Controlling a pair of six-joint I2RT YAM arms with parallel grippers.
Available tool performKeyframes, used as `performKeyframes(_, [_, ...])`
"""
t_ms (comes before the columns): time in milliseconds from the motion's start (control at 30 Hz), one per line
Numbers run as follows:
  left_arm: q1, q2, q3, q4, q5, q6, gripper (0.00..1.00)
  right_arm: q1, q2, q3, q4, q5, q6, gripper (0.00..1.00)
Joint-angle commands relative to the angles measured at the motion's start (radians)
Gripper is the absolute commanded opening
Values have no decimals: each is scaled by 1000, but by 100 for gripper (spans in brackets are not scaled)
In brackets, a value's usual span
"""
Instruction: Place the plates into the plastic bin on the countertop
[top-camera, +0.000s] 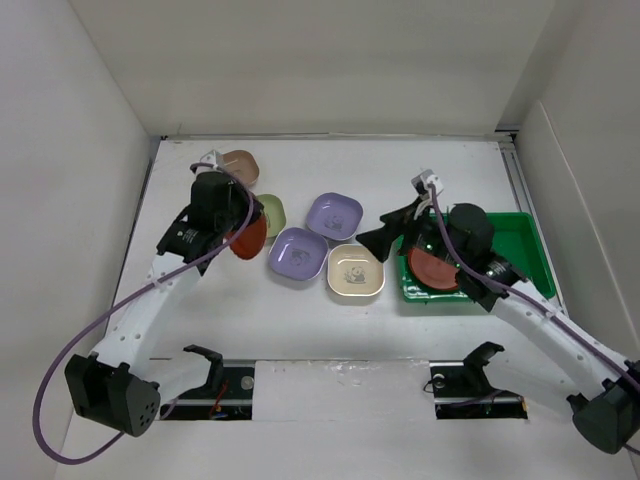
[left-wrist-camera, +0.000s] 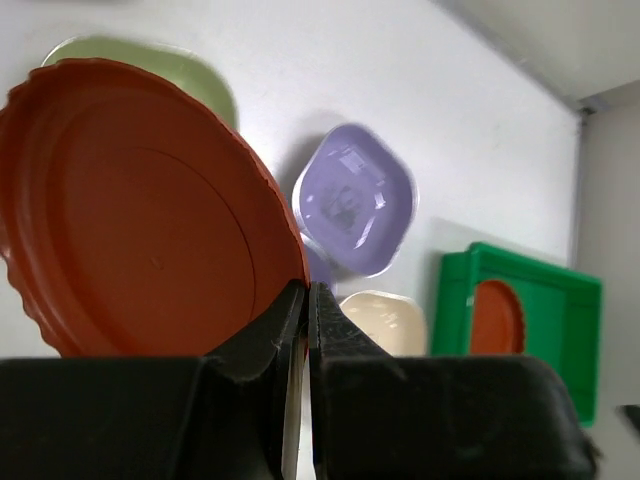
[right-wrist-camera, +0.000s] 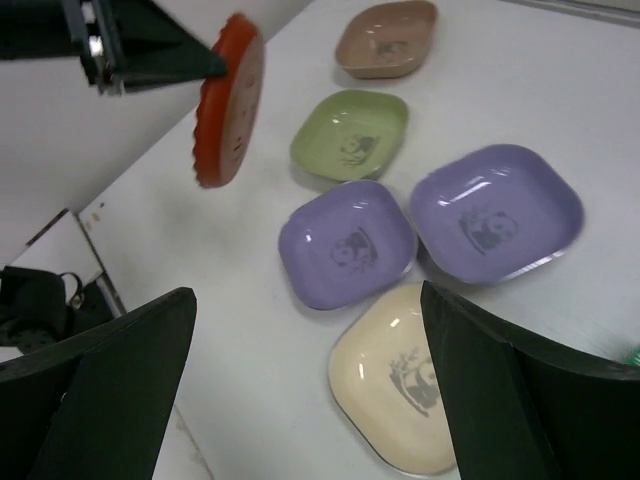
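My left gripper (left-wrist-camera: 308, 300) is shut on the rim of a round red plate (left-wrist-camera: 140, 210), held on edge above the countertop (top-camera: 300, 170) at the left (top-camera: 246, 238). A second red plate (top-camera: 432, 268) lies in the green plastic bin (top-camera: 520, 250) at the right. A tan-pink plate (top-camera: 240, 165), a light green plate (top-camera: 270, 213), two lavender plates (top-camera: 334, 215) (top-camera: 297, 253) and a cream plate (top-camera: 355, 271) lie on the countertop. My right gripper (top-camera: 388, 228) hangs open with nothing in it, between the bin and the cream plate (right-wrist-camera: 400, 385).
White walls edge the countertop on the left, back and right. The bin's left wall (top-camera: 404, 285) stands close to the cream plate. Both arm bases sit at the near edge.
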Motion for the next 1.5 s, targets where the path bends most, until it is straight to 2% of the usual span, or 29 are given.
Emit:
performKeyframes(0, [0,18,124,45,28,-57,0,78,74,-10,198,6,-5,100])
performKeyframes(133, [0,75,200,76,56,-108,0,132,163,-45,371,23,30,100])
performKeyframes(167, [0,84,210,87,56,-120,0,147,178,-71,472,35,41,100])
performKeyframes(300, [0,137,221,133,65,-165,0,204,261,-45,595,132,38,100])
performKeyframes(433, [0,157,221,151,76,-186,0,236,429,71,615,132,0,99])
performKeyframes(767, [0,166,239,128,57,-140,0,322,703,323,582,139,-32,96])
performKeyframes(967, [0,166,249,119,48,-122,0,364,789,423,523,282,-42,92])
performKeyframes(1033, [0,157,249,110,48,-122,0,364,809,446,514,314,-42,87])
performKeyframes(1067, [0,146,249,101,48,-122,0,374,821,455,500,354,-42,80])
performKeyframes(1200, [0,137,258,91,30,-113,0,394,821,464,491,481,-51,74])
performKeyframes(1300, [0,126,258,79,30,-113,0,394,843,486,470,526,-51,64])
performKeyframes(1333, [0,126,258,79,30,-113,0,394,843,501,456,538,-51,56])
performKeyframes(1400, [0,115,258,79,30,-113,0,394,852,501,445,550,-51,55])
performKeyframes(1467, [0,106,258,79,30,-113,0,404,861,510,445,550,-51,46])
